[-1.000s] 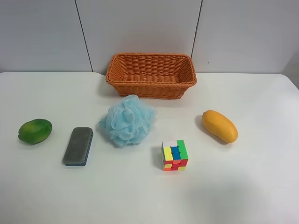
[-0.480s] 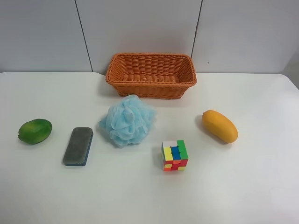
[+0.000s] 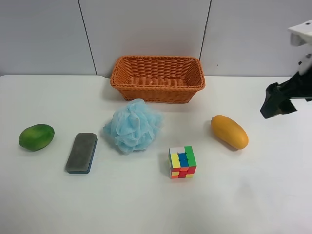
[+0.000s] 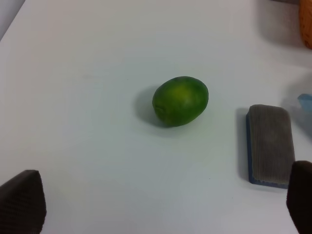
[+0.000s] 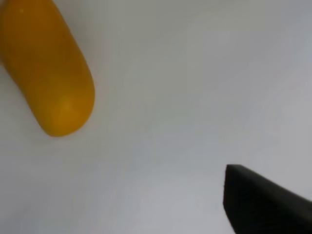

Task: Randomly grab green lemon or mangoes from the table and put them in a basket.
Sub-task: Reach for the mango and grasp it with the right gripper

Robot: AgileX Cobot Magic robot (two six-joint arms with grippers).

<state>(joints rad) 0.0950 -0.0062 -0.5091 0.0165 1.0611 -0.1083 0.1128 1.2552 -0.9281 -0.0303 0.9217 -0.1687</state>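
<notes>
The green lemon (image 3: 36, 137) lies on the white table (image 3: 146, 204) at the exterior high view's far left. In the left wrist view the lemon (image 4: 180, 101) lies ahead of my left gripper (image 4: 161, 197), which is open and empty with its fingertips (image 4: 22, 200) wide apart. The yellow-orange mango (image 3: 229, 131) lies at the right. My right gripper (image 3: 274, 103) hovers to the right of it, apart from it. In the right wrist view the mango (image 5: 46, 68) shows, with only one finger (image 5: 263, 204) in frame. The wicker basket (image 3: 157, 78) stands at the back, empty.
A grey eraser block (image 3: 82, 152) lies right of the lemon and also shows in the left wrist view (image 4: 269, 144). A blue bath pouf (image 3: 132, 126) sits in front of the basket. A coloured puzzle cube (image 3: 182, 162) stands left of the mango.
The arm at the exterior high view's right has come into view from the right edge, above the table beside the mango. The objects have not moved.
</notes>
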